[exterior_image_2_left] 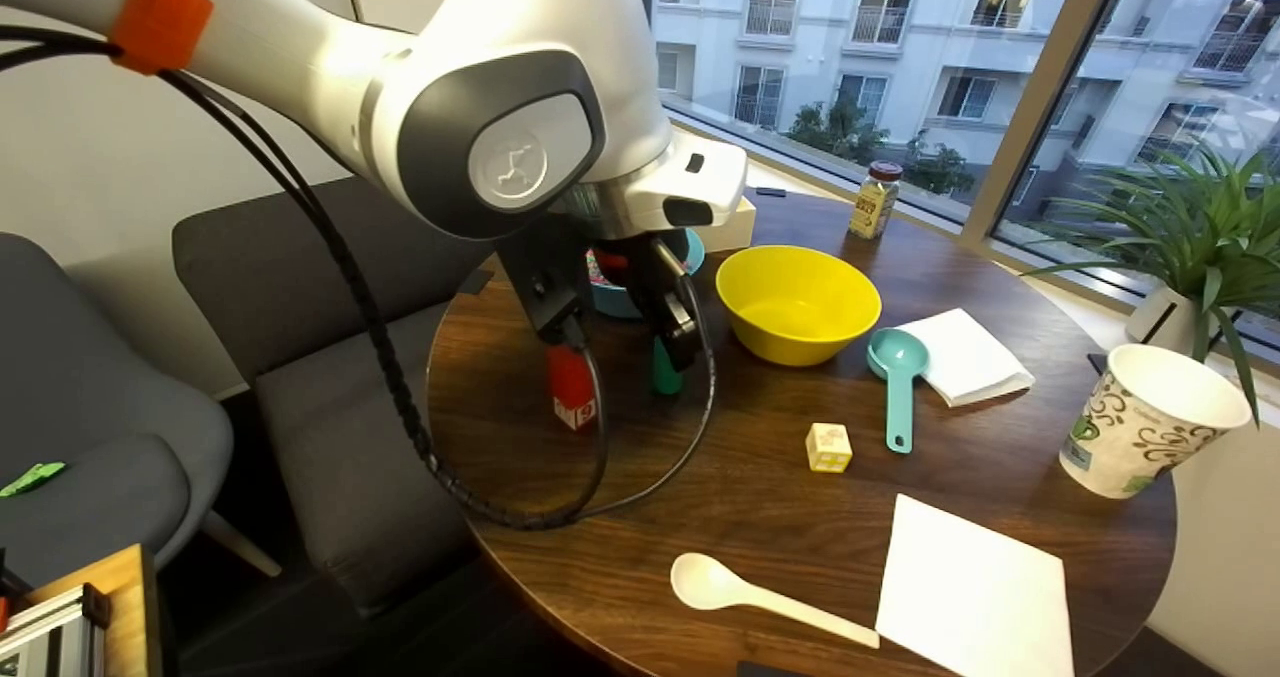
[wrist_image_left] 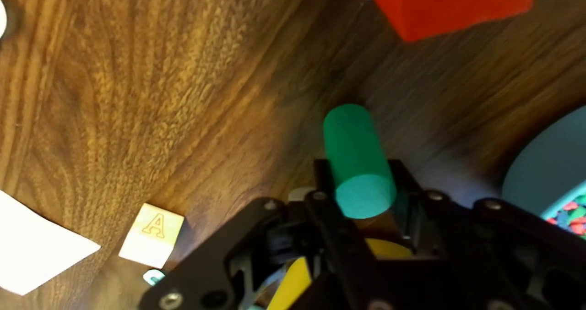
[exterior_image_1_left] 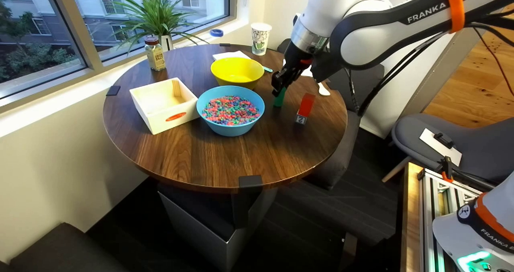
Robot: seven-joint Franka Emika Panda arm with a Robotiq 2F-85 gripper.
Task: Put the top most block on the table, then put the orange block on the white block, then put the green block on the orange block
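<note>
In an exterior view, the Franka arm [exterior_image_1_left: 373,43] is arching in from the right and slanting down over the round wooden table [exterior_image_1_left: 225,159]. Its gripper [wrist_image_left: 359,172] is holding the upright green cylindrical block [wrist_image_left: 351,138]. Just right of it, and nearer, the orange-red block [exterior_image_1_left: 307,104] is resting on the white lettered block [exterior_image_1_left: 300,119]. The wrist view is revealing the A on a yellow cube [wrist_image_left: 151,236]; an exterior view, the whole teal measuring spoon [exterior_image_2_left: 899,407].

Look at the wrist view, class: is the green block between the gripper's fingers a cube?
No: the green block shows a round end and a smoothly curved side, the shape of a cylinder.
</note>
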